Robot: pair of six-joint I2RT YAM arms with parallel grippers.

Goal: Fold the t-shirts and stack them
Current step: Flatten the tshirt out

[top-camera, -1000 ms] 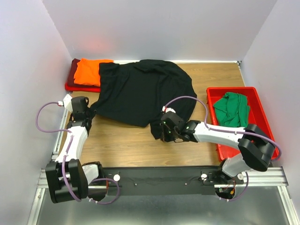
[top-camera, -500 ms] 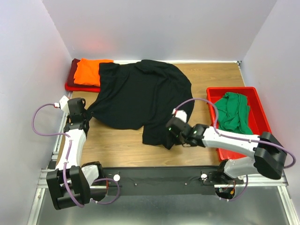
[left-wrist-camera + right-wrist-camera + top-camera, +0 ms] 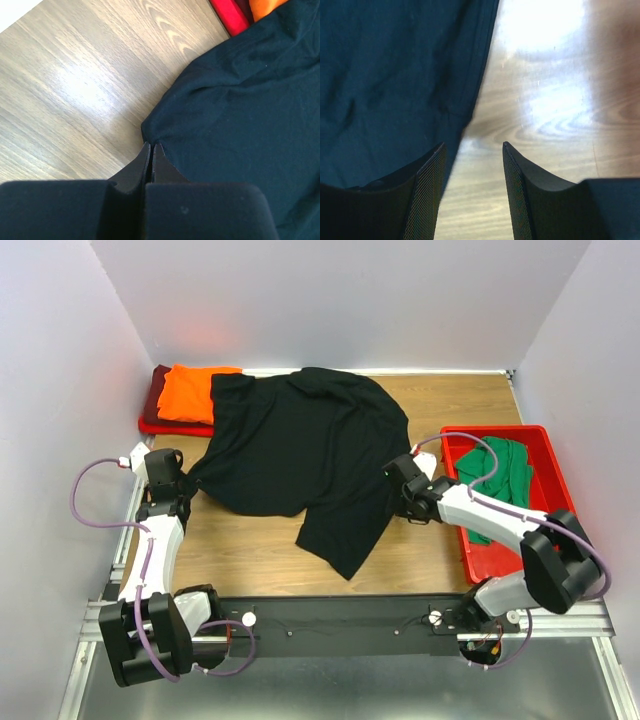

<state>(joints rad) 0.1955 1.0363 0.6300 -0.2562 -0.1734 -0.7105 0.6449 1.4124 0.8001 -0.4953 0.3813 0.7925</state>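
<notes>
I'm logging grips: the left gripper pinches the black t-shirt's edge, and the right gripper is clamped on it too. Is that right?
Not quite. The left gripper does pinch the black t-shirt, but the right gripper is open, its jaws apart over the table beside the shirt's edge. The right wrist view shows it.

Left tool [image 3: 151,146] clamped tight, arm bent low; right tool [image 3: 473,145] spread apart, arm angled inward
</notes>
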